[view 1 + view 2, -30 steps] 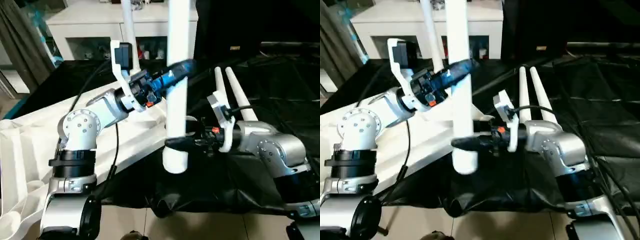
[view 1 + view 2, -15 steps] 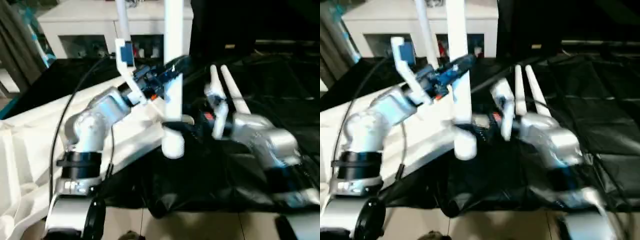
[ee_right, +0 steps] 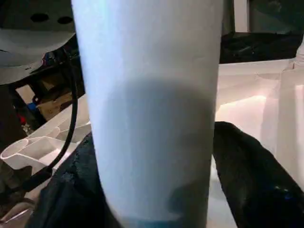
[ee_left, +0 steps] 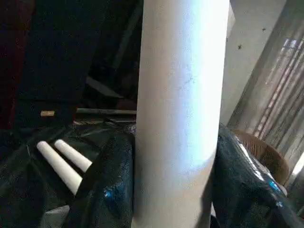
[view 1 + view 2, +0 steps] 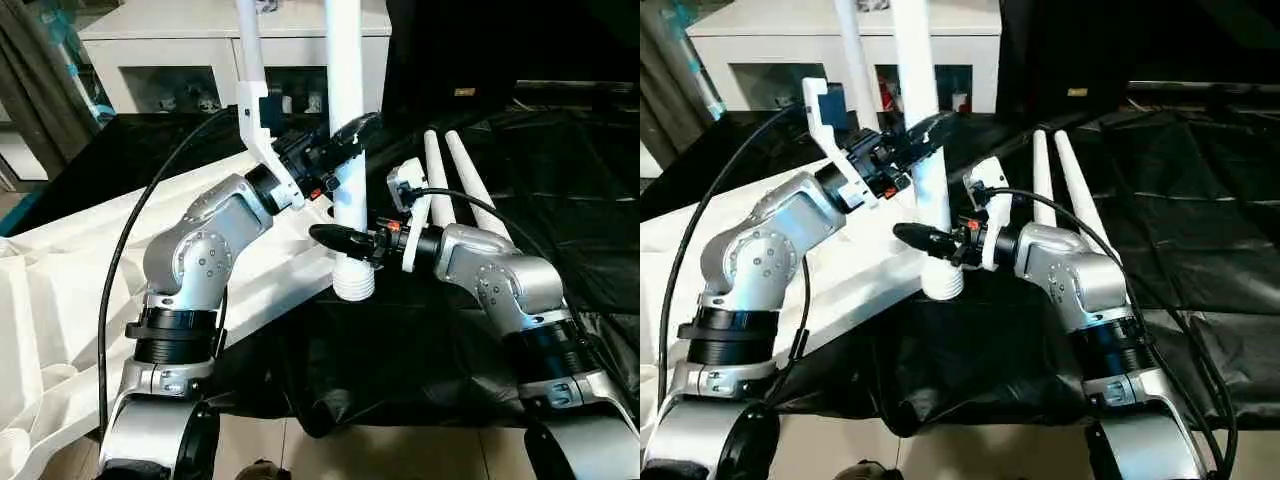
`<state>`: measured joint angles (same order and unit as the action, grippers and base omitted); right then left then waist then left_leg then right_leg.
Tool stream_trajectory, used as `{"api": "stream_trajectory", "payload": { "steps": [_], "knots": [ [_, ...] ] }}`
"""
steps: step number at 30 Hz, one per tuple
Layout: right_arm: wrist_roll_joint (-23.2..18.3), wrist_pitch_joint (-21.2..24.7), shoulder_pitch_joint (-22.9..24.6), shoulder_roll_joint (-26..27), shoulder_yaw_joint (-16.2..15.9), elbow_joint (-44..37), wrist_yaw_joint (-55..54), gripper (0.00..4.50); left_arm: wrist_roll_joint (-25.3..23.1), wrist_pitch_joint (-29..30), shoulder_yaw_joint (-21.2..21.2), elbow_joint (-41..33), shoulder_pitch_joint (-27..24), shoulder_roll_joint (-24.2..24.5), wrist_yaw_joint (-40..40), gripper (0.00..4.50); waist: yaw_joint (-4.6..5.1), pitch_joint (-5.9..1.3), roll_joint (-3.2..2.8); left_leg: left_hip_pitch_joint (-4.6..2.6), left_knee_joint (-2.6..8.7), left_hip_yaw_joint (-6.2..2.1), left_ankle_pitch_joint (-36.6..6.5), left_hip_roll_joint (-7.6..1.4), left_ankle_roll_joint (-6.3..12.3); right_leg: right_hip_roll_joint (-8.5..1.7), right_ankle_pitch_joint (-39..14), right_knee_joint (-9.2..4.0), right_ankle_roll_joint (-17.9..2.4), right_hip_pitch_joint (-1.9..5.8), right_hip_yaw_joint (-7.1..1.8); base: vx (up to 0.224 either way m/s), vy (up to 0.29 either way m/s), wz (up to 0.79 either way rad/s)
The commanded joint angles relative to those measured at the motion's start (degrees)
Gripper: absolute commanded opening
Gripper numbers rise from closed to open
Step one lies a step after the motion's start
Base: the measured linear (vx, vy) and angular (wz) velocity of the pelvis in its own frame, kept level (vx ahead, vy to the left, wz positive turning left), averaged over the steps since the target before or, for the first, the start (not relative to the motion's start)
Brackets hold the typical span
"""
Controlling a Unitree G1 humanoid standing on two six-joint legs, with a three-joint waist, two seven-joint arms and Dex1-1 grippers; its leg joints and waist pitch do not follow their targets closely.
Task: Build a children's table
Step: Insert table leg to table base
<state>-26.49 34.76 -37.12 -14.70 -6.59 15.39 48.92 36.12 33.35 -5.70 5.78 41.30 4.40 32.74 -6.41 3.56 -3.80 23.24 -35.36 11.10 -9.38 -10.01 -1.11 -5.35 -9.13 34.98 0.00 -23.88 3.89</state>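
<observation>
A white table leg (image 5: 346,80) stands upright, its flared end (image 5: 352,284) just off the near corner of the white tabletop (image 5: 270,275), which lies underside up. My left gripper (image 5: 345,135) is shut on the leg's middle, black fingers (image 4: 107,190) on both sides of the tube. My right gripper (image 5: 340,240) is shut on the same leg just above the flare, fingers (image 3: 251,175) hugging it. A second leg (image 5: 249,45) rises upright from the tabletop behind my left wrist. Two more legs (image 5: 455,175) lie side by side on the black cloth.
Black cloth (image 5: 560,160) covers the work surface to the right and hangs over its front edge. A white cabinet with glass fronts (image 5: 180,40) stands at the back. A black cable (image 5: 130,240) loops along my left arm. Tiled floor (image 5: 400,450) shows below.
The head camera has barely shifted. The held leg now sits farther from me, with its flared end closer to the tabletop's corner. Both grippers have kept their hold.
</observation>
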Motion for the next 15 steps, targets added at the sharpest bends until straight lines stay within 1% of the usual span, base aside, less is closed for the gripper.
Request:
{"api": "stream_trajectory", "payload": {
  "steps": [1, 2, 3, 4, 5, 6, 7, 8, 9, 10, 12, 13, 14, 15],
  "knots": [
    [0.41, 0.72, -0.33, -0.59, 0.37, 1.27, -0.34, 2.62, -0.23, -0.66, 0.12, -0.97, 0.65, 0.16, -0.34, 1.82, -0.04, -4.65, 1.22, -1.45, 4.52, -1.62, -13.87, -2.62, -0.4, -3.08, -18.34, -4.38, -8.73, 2.73, -2.22, 0.0, 0.0, 0.0],
    [0.33, 0.72, -0.36, -0.66, 0.41, 1.32, -0.07, 2.62, -0.34, -0.75, 0.02, -0.81, 0.7, 0.21, -0.42, 1.82, -0.07, -4.68, 1.22, -1.44, 4.46, -1.59, -13.56, -2.6, -0.23, -3.07, -17.68, -4.32, -8.97, 2.73, -2.22, 0.0, 0.0, 0.0],
    [0.33, 0.72, -0.36, -0.66, 0.41, 1.32, -0.07, 2.49, -0.34, -0.75, 0.02, -0.81, 0.7, 0.21, -0.42, 1.82, -0.07, -4.68, 1.17, -1.41, 4.47, -1.59, -13.3, -2.63, -0.1, -3.1, -17.24, -4.29, -9.25, 2.75, -2.22, 0.0, 0.0, 0.0],
    [-0.47, 0.46, -0.18, -1.26, 0.57, 0.77, 2.35, 2.36, 0.3, 0.05, -0.59, -0.17, 0.85, 0.4, -0.37, 2.37, -0.06, -4.7, 1.16, -1.42, 4.43, -1.56, -13.3, -2.6, -0.03, -3.04, -17.0, -4.24, -9.36, 2.76, -2.19, 0.0, 0.0, 0.0],
    [-1.04, 0.26, 0.02, -1.65, 0.59, 0.31, 3.97, 2.3, 0.94, 0.56, -0.7, -0.1, 0.82, 0.59, 0.36, 2.5, -0.12, -4.69, 1.22, -1.43, 4.41, -1.53, -13.7, -2.55, 0.11, -3.07, -17.25, -4.28, -9.48, 2.87, -2.15, 0.0, 0.0, 0.0],
    [-1.78, 0.0, 0.29, -2.15, 0.62, -0.33, 6.09, 2.23, 1.81, 1.23, -0.81, -0.06, 0.75, 0.84, 1.38, 2.53, -0.19, -4.65, 1.22, -1.44, 4.4, -1.53, -13.67, -2.62, 0.28, -3.06, -17.24, -4.29, -9.54, 2.82, -2.18, 0.0, 0.0, 0.0],
    [-3.36, 0.23, 0.75, -2.86, 0.76, -1.54, 9.23, 2.12, 1.9, 1.54, -0.73, 0.07, 0.71, 1.22, 1.84, 2.6, -0.26, -4.63, 1.23, -1.43, 4.39, -1.51, -13.76, -2.58, 0.34, -3.09, -17.52, -4.33, -9.55, 2.87, -2.16, 0.0, 0.0, 0.0],
    [-3.36, 0.23, 0.75, -2.86, 0.76, -1.54, 9.23, 2.12, 1.9, 1.54, -0.73, 0.07, 0.71, 1.22, 1.84, 2.6, -0.39, -4.6, 1.18, -1.44, 4.39, -1.53, -14.1, -2.62, 0.55, -3.14, -18.02, -4.38, -9.39, 2.91, -2.17, 0.0, 0.0, 0.0],
    [-5.6, 1.26, 1.34, -3.98, 0.76, -3.38, 13.19, 2.02, 2.08, 2.47, 0.14, -0.02, 0.43, 2.17, 3.72, 2.72, -0.35, -4.59, 1.21, -1.36, 4.41, -1.57, -13.98, -2.6, 0.71, -3.07, -18.13, -4.37, -9.33, 2.91, -2.14, 0.0, 0.0, 0.0],
    [-7.57, 2.82, 1.69, -4.99, 0.63, -4.87, 16.38, 1.93, 1.94, 3.07, 1.01, 0.01, 0.2, 3.08, 5.36, 2.94, -0.62, -4.62, 1.1, -1.47, 4.35, -1.56, -13.82, -2.61, 1.26, -3.01, -18.22, -4.4, -9.18, 3.06, -2.12, 0.0, 0.0, 0.0],
    [-10.72, 5.53, 2.22, -7.03, 0.16, -7.25, 21.83, 1.91, 3.22, 5.32, 2.35, 0.01, -0.22, 4.59, 9.43, 2.97, -0.76, -4.68, 0.96, -1.49, 4.33, -1.58, -13.48, -2.79, 1.42, -2.96, -17.57, -4.26, -9.73, 2.93, -2.09, 0.0, 0.0, 0.0],
    [-11.65, 6.67, 2.25, -7.74, 0.03, -7.75, 23.3, 1.88, 4.44, 6.63, 2.67, -0.15, -0.43, 5.19, 11.39, 3.08, -0.75, -4.67, 1.06, -1.39, 4.29, -1.55, -13.32, -2.77, 1.48, -2.93, -17.19, -4.14, -9.97, 3.0, -2.09, 0.0, 0.0, 0.0],
    [-11.65, 6.67, 2.25, -7.74, 0.03, -7.75, 23.3, 1.88, 4.44, 6.63, 2.67, -0.15, -0.43, 5.19, 11.39, 3.08, -0.82, -4.67, 1.0, -1.34, 4.27, -1.54, -12.98, -2.73, 1.64, -2.93, -17.06, -4.03, -10.52, 2.95, -2.06, 0.0, 0.0, 0.0],
    [-12.51, 7.8, 2.33, -8.83, -0.29, -8.28, 25.42, 1.88, 5.71, 8.35, 3.15, -0.19, -0.59, 5.96, 13.51, 2.9, -0.66, -4.55, 1.09, -1.31, 4.23, -1.46, -13.52, -2.66, 1.42, -2.99, -17.93, -4.16, -10.89, 2.89, -2.04, 0.0, 0.0, 0.0]
  ]
}}
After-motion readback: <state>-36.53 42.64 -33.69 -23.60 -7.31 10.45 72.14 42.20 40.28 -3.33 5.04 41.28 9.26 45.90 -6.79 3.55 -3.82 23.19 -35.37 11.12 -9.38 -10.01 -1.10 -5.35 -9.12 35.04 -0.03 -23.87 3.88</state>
